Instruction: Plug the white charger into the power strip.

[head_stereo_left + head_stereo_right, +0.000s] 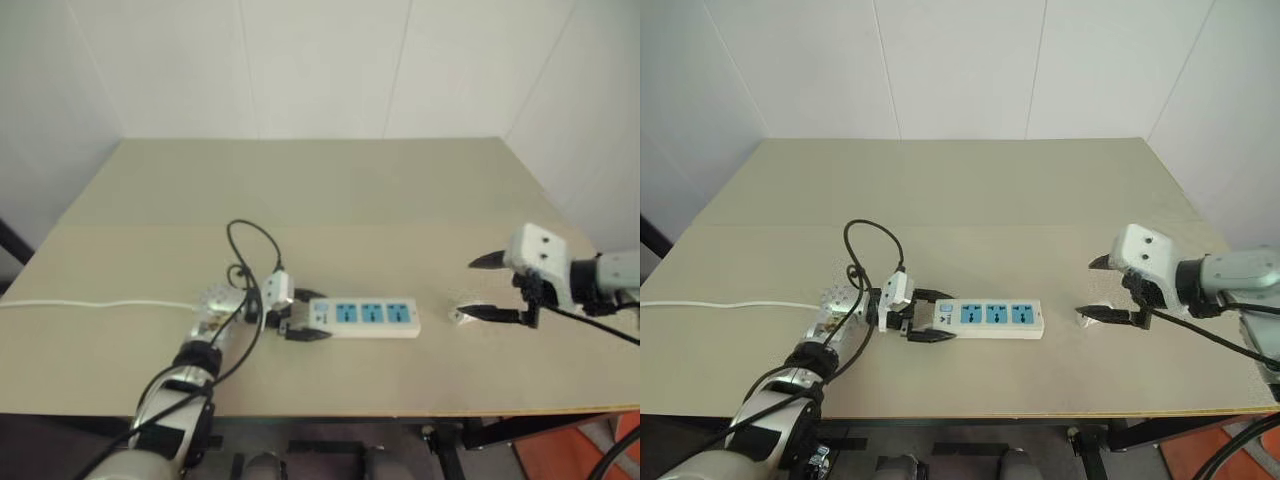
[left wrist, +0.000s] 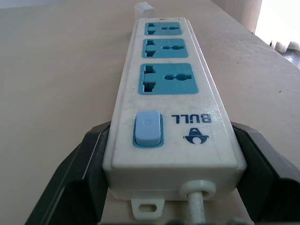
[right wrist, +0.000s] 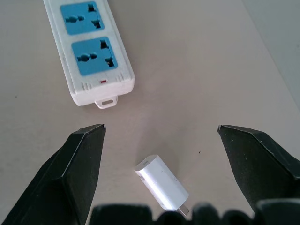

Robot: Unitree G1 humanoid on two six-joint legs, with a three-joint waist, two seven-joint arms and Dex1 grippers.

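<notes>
Nearest the camera, the left claw (image 1: 930, 315) grips the cord end of the power strip (image 1: 990, 317), one black finger on each long side, beside its blue switch (image 2: 148, 129). Three blue sockets face up on the strip, which lies flat near the front middle of the beige worktop (image 1: 970, 190), its thin white cord (image 1: 720, 304) trailing left. To the right, just apart from the strip's far end, the white charger (image 3: 161, 182) lies on its side between the wide-open fingers of the right claw (image 1: 1102, 290), untouched by either.
</notes>
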